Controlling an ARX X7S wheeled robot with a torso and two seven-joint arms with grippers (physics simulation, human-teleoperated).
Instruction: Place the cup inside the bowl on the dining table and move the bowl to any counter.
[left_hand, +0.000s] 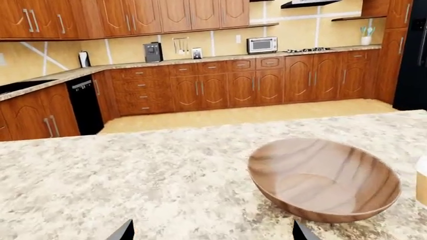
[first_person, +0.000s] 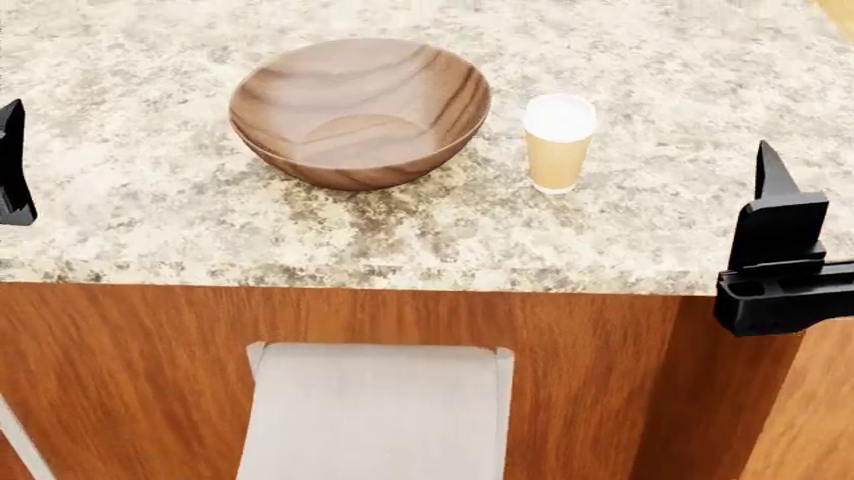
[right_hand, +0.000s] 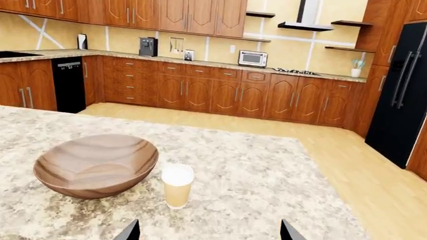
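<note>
The wooden bowl sits empty and upright on the speckled dining table. The tan cup with a white lid stands upright just right of the bowl, apart from it. My left gripper hovers at the table's left, open and empty; in its wrist view the bowl lies ahead to the right. My right gripper hangs off the table's front right corner, open and empty; its wrist view shows the cup and bowl ahead.
A grey chair seat is tucked below the table's front edge. Far across the floor a granite counter runs along the yellow tiled wall with a coffee maker and toaster oven. A black fridge stands at the right.
</note>
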